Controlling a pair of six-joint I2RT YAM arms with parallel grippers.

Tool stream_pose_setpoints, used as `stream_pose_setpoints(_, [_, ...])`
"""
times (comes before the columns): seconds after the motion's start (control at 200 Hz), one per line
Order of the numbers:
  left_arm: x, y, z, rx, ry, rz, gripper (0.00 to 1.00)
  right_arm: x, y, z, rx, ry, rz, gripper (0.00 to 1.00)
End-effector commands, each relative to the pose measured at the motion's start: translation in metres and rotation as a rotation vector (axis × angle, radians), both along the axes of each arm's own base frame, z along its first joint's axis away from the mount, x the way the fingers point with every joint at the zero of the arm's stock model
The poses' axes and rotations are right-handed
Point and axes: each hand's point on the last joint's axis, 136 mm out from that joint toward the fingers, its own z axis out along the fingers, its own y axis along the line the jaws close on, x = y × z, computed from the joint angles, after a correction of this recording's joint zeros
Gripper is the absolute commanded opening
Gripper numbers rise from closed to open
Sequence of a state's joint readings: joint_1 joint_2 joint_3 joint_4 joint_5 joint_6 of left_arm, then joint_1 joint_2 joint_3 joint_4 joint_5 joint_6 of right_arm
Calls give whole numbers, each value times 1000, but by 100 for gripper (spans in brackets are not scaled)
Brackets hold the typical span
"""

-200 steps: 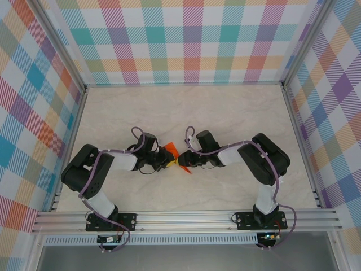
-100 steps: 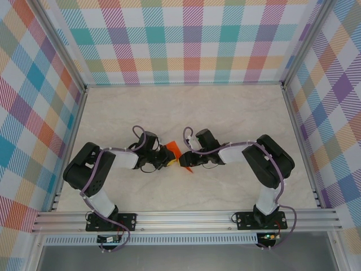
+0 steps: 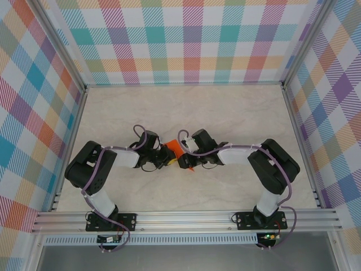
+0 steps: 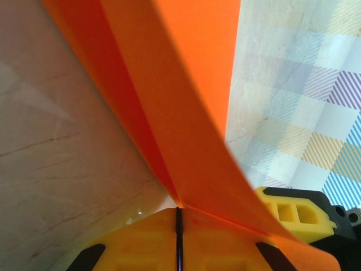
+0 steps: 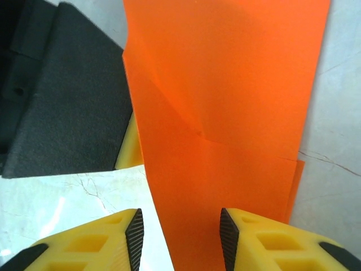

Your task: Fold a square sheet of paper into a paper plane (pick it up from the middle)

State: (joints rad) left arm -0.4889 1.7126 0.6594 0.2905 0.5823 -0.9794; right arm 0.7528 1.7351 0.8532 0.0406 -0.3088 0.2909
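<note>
1. Clamping the orange sheet point(image 4: 186, 113) at the centre of the table point(image 3: 237, 113), the left gripper point(image 4: 178, 213) has its fingers together on it
2. Right gripper point(image 5: 180, 228) fingers stand apart, astride the sheet
3. Risk: closing off-line would skew the crease

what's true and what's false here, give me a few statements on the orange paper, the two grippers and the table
1. The left gripper is shut on the thin bright orange sheet of paper. True.
2. The right gripper is clamped tight on that paper. False: its yellow fingers stand apart, with the paper passing between them.
3. The paper lies flat and uncreased on the pale marbled table. False: it is folded, shows creases and is pinched in the left gripper.
4. The two grippers face each other close together at the paper. True.
</note>
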Motion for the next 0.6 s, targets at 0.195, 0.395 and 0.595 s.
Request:
stream_pose_setpoints(0.195, [4,-5,2,0,-2,-8,9,6,0,5,-205,-293,75,49])
stream_pose_setpoints(0.395, [4,-5,1,2,1,-7,9,6,3,2,-284,-394,101,47])
stream_pose_setpoints(0.595, [3,-5,4,1,-2,-8,8,4,6,-2,-269,-370,94,27])
